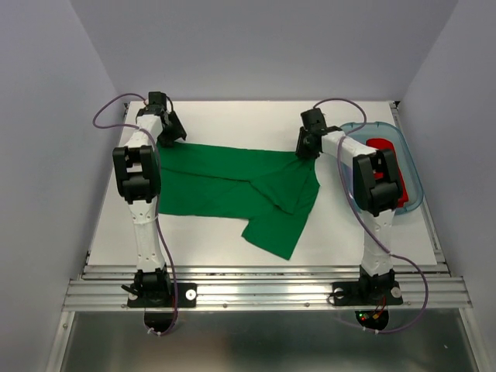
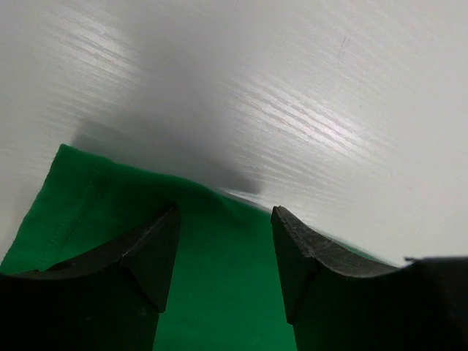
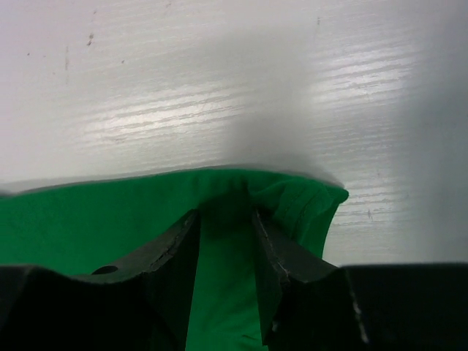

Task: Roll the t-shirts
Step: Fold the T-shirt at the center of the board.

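The green t-shirt (image 1: 225, 186) may bunch if our right gripper (image 3: 225, 216) slips off it; whether it is clamped, we cannot tell; left gripper (image 2: 226, 212) gapes.

No legible text, label, brand, number or sign is present in any view. The green t-shirt (image 1: 225, 182) at the centre of the table (image 1: 349, 240) bears no readable print. The blue tray (image 1: 406, 155) at 3 o'clock shows no marking that can be read.
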`<state>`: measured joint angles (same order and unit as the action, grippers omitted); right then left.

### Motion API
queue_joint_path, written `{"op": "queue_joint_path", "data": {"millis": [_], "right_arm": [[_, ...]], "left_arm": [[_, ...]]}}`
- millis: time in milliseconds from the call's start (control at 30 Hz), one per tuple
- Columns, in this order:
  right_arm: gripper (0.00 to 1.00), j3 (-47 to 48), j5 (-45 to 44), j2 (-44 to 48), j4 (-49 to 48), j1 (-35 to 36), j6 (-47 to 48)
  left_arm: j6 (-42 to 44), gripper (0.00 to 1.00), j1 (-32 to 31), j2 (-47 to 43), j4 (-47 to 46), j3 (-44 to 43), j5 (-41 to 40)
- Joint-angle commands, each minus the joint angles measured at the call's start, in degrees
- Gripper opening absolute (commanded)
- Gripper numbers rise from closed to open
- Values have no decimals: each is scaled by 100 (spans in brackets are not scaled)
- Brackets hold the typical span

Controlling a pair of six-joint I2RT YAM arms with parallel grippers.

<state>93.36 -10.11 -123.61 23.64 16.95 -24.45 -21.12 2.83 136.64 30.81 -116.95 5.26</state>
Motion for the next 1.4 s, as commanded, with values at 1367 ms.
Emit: {"op": "queue_joint_path", "data": {"millis": [1367], "right_arm": [[31, -1532, -984, 1313, 484, 2972, 713]], "left_arm": [[-67, 65, -178, -3890, -515, 3697, -60]]}}
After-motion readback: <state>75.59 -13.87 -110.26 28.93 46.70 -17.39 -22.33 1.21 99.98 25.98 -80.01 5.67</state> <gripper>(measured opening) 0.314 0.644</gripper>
